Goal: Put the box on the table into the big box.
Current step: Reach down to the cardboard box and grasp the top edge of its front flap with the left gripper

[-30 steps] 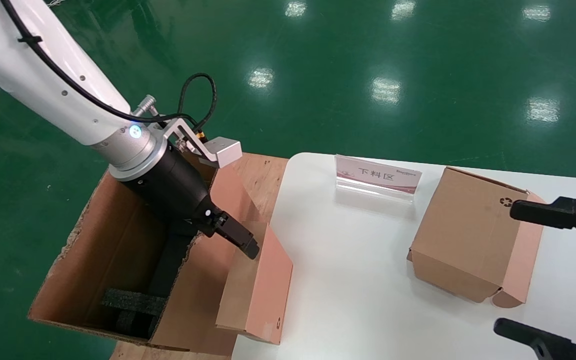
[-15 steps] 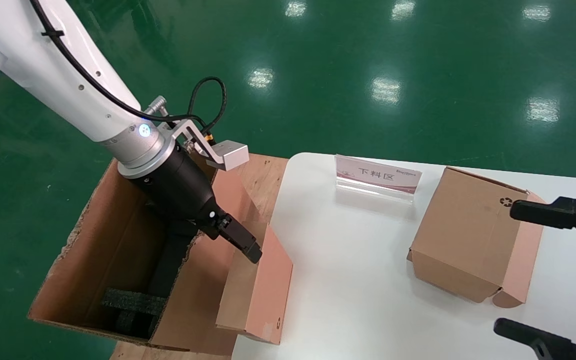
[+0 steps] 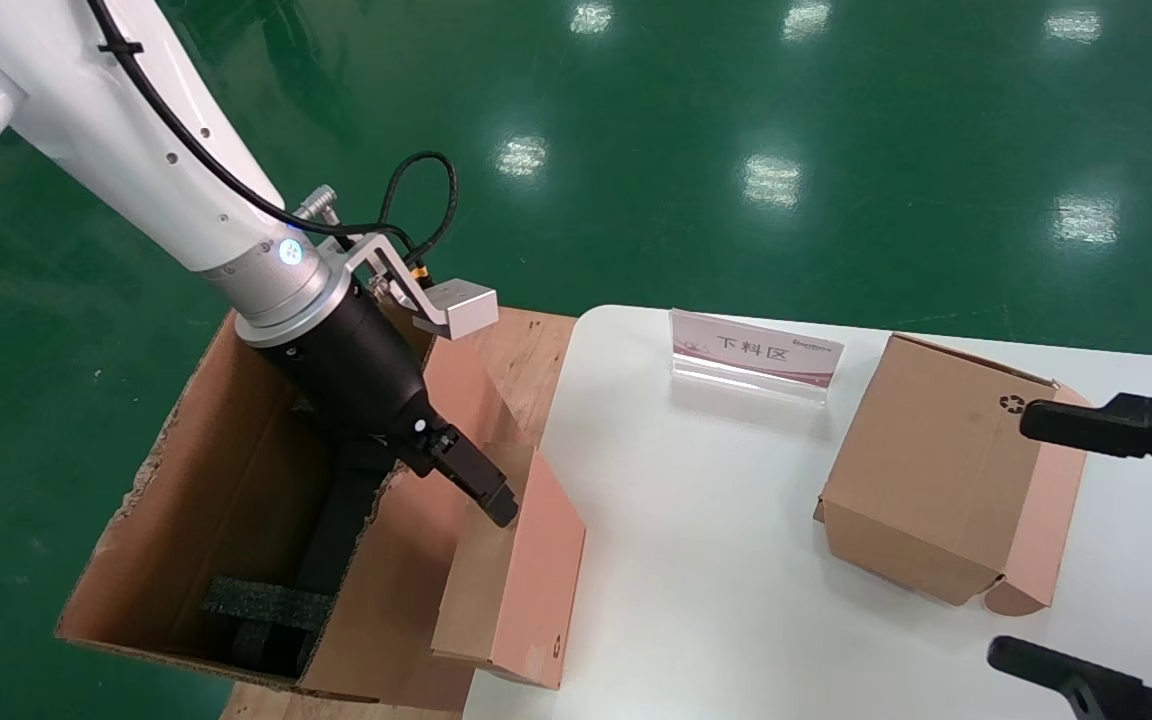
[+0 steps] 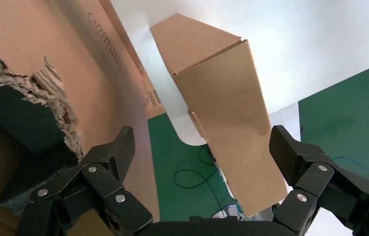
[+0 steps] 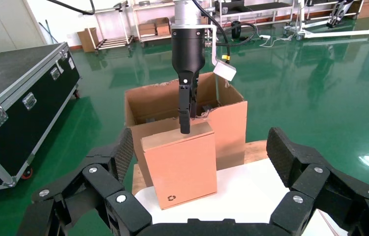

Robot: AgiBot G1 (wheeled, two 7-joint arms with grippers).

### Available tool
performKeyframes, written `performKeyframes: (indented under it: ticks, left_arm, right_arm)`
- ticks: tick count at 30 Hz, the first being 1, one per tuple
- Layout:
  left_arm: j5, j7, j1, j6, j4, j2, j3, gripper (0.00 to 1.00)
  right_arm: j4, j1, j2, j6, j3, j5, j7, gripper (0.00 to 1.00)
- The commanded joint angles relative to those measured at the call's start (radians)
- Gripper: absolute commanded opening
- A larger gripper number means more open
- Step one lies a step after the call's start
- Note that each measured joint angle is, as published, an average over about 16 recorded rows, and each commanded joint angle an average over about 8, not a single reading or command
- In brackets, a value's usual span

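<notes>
Currently we see the white smooth table (image 3: pixel 736 600) with the big torn-edged brown corrugated carton (image 3: pixel 226 480) standing at its left edge. Our chunky cube-like cardboard box (image 3: pixel 936 480) sits right of centre. The flat slim brown cardboard box (image 3: pixel 511 565) stands upright on the table's left edge a little apart from the carton's outer wall. Left gripper (image 4: pixel 202 152) hangs over its top edge, fingers spread wide, holding nothing. Right gripper (image 5: pixel 199 152) parked at the table's right side, also wide open.

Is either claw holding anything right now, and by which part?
Nothing is held. The left claw is open around the top edge of the box, its fingers apart from it. The right claw is open and empty.
</notes>
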Motion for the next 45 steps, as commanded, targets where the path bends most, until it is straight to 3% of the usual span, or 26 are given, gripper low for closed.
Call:
performKeyframes:
  ticks: [1, 45]
  left_arm:
    - [-0.005, 0.009, -0.005, 0.001, 0.008, 0.002, 0.008, 1.00]
    - [-0.096, 0.062, -0.060, 0.002, 0.073, 0.025, 0.132, 1.00]
  right_arm:
    - [0.000, 0.000, 0.000, 0.000, 0.000, 0.000, 0.000, 1.00]
    - [0.000, 0.000, 0.000, 0.000, 0.000, 0.000, 0.000, 1.00]
